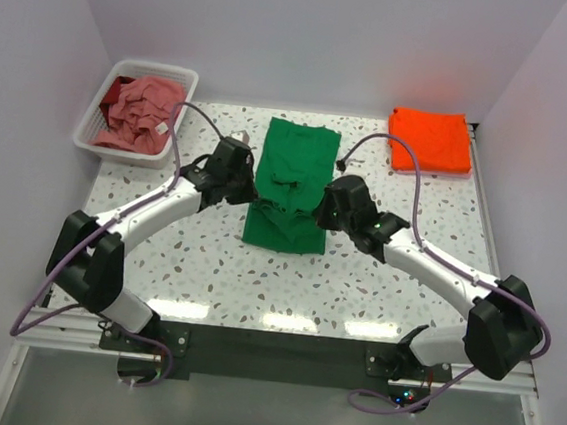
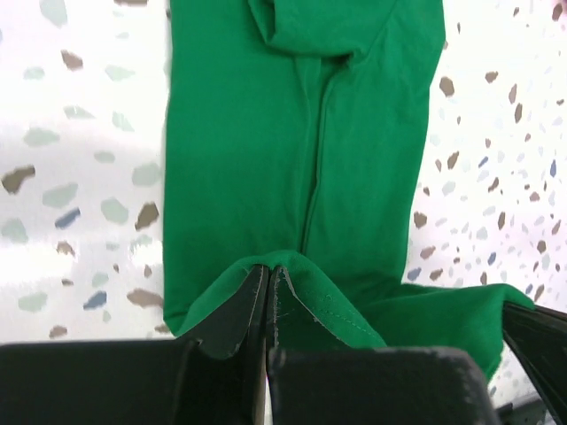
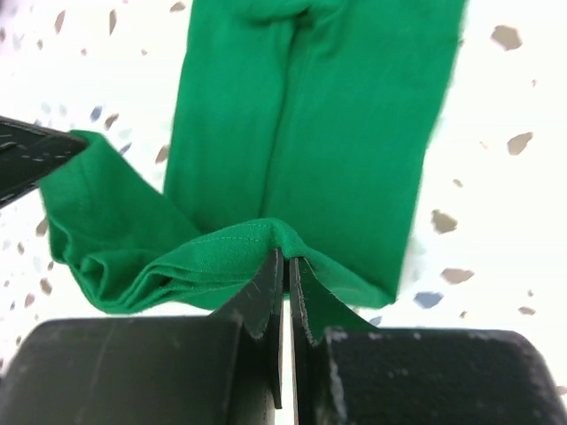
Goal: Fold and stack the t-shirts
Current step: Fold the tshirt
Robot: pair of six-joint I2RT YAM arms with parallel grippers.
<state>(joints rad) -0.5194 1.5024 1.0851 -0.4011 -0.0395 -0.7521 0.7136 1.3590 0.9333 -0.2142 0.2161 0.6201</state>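
Left gripper: your left gripper (image 2: pixel 267 274) is clamped tight on a stitched edge of the green t-shirt (image 1: pixel 294 158), raising the cloth into a small peak at its fingertips.
Right gripper: your right gripper (image 3: pixel 285 261) is closed the same way on the stitched edge at the other side, nearly the strip's full width from the left.
Green t-shirt: it lies in the middle of the table (image 1: pixel 257 280) as a narrow lengthwise strip. The pinched part is lifted over its midsection and the rest lies flat beyond.
Step, as I judge it: you are mid-fold, carrying the gripped edge across the strip.
Risk, uneven travel: if one arm leads, the edge skews and the fold lands crooked.
Risk, thin bite: each pinch holds little cloth, so a quick pull could slip it free and drop the fold.
Risk, drag: if you move too low, the lower layer bunches or slides on the table.
Orange t-shirt (image 1: pixel 431 141): it is folded at the far right corner, well apart.
Pink t-shirt (image 1: pixel 137 113): it is crumpled in the white basket (image 1: pixel 86 128) at the far left, not yet folded.
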